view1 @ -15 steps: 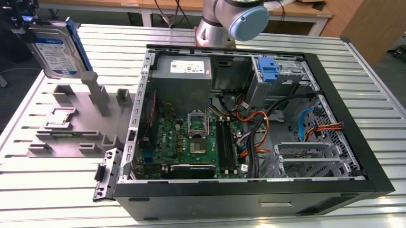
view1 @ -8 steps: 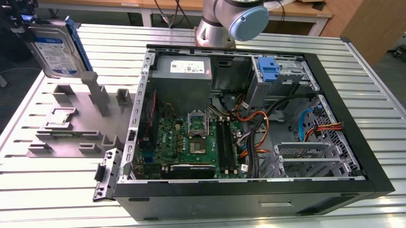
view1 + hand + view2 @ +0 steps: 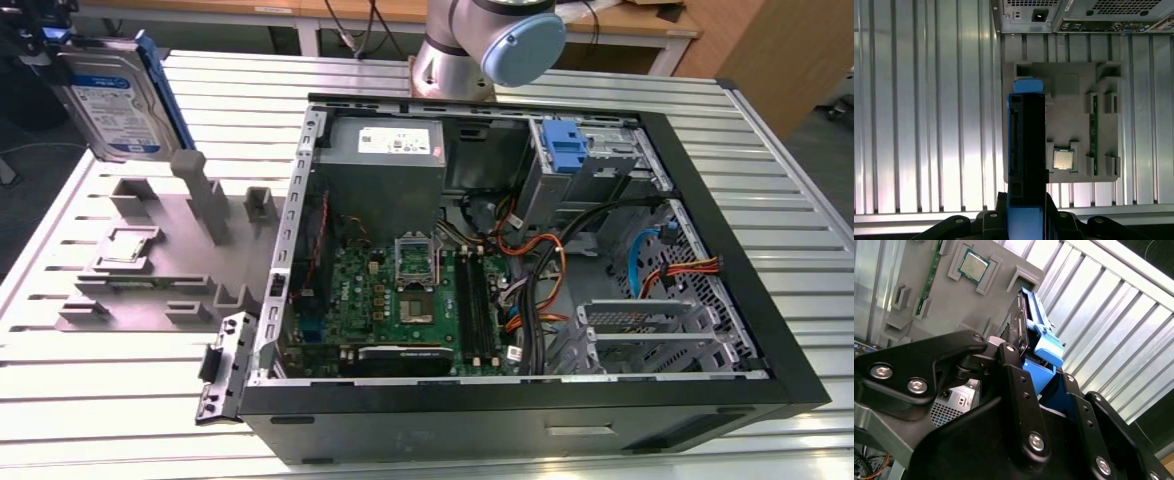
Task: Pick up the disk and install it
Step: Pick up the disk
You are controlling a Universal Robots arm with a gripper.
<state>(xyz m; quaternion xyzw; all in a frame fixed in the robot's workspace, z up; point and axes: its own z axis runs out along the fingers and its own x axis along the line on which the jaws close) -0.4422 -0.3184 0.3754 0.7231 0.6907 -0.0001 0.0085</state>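
The gripper (image 3: 1025,209) pinches the disk (image 3: 114,95) by its top end. It hangs upright over the grey fixture tray (image 3: 147,290), at about ten o'clock from the open computer case (image 3: 534,410) on the slatted table (image 3: 107,410).

You see the disk (image 3: 118,105) with its white and blue label and blue rails. The table (image 3: 107,400) is silver with long stripes, and the board (image 3: 387,300) in the black case (image 3: 534,415) is green.
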